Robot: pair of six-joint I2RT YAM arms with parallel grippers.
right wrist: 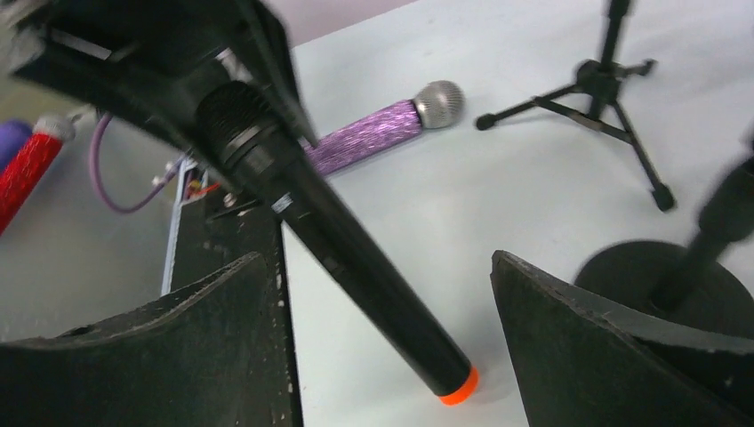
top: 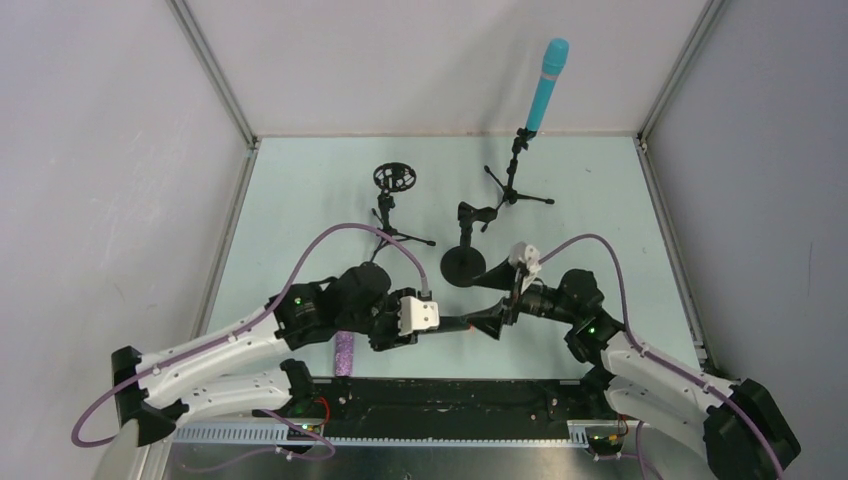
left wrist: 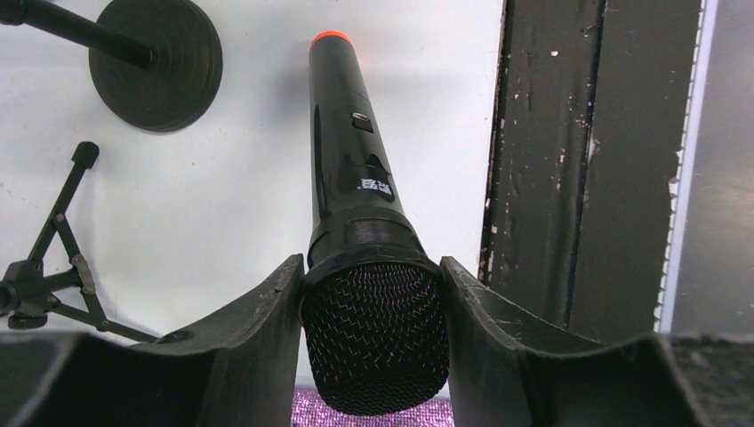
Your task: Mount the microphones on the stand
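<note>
Pale green table (top: pixel 300 200): L gripper (left wrist: pixel 372 271) part-closed, pinching black mic (left wrist: pixel 342 133) at mesh head. R gripper (right wrist: pixel 378 260) spread wide, near mic's orange-tipped end.

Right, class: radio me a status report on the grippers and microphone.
Left gripper shut on black microphone, at its head. Right gripper open, near its handle. Purple glitter microphone lying on table below.

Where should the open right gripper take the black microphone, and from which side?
Probably the bare handle of the black microphone, near its orange end ring. The left gripper clamps the mesh head, leaving only the straight shaft free; it points toward the right gripper, so come from the orange end, fingers straddling it.
</note>
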